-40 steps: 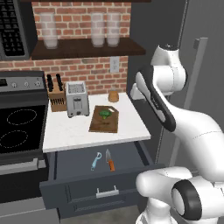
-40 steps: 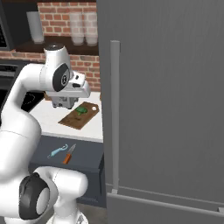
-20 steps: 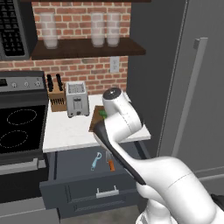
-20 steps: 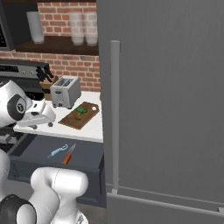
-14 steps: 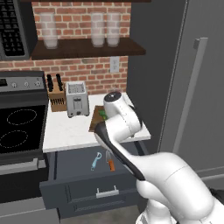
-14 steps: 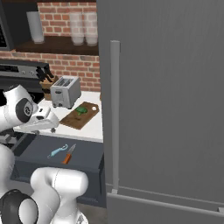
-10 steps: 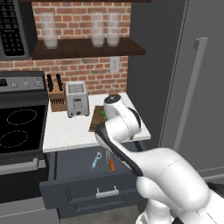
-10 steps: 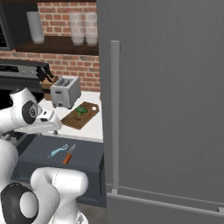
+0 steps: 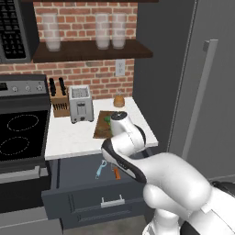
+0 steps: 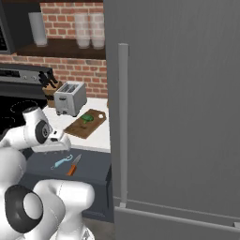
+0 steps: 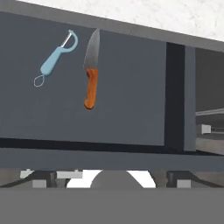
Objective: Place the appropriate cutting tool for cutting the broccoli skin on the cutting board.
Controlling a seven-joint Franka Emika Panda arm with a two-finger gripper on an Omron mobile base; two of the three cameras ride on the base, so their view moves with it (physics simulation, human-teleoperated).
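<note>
The cutting tool, a small knife [image 11: 91,74] with an orange handle, lies in the open drawer [image 9: 82,183] beside a light-blue peeler [image 11: 54,59]. Both base views show the knife [image 9: 116,173] [image 10: 72,166] too. My gripper [image 10: 58,149] hangs over the drawer's right part, above and apart from the knife. Its fingertips [image 11: 43,176] stand wide apart at the bottom of the hand view with nothing between them, so it is open. The brown cutting board [image 9: 102,129] [image 10: 84,125] lies on the white counter with the broccoli [image 9: 108,119] [image 10: 87,117] on its far end.
A toaster [image 9: 81,103] and a wooden knife block [image 9: 58,98] stand at the back left of the counter, with a small brown jar [image 9: 119,100] at the back right. The stove [image 9: 18,133] is to the left. The tall grey fridge [image 10: 178,117] closes off the right.
The arm has swung down from beside the fridge to low over the open drawer, and the hand has sunk closer to it. Knife, peeler, board and broccoli have not moved.
</note>
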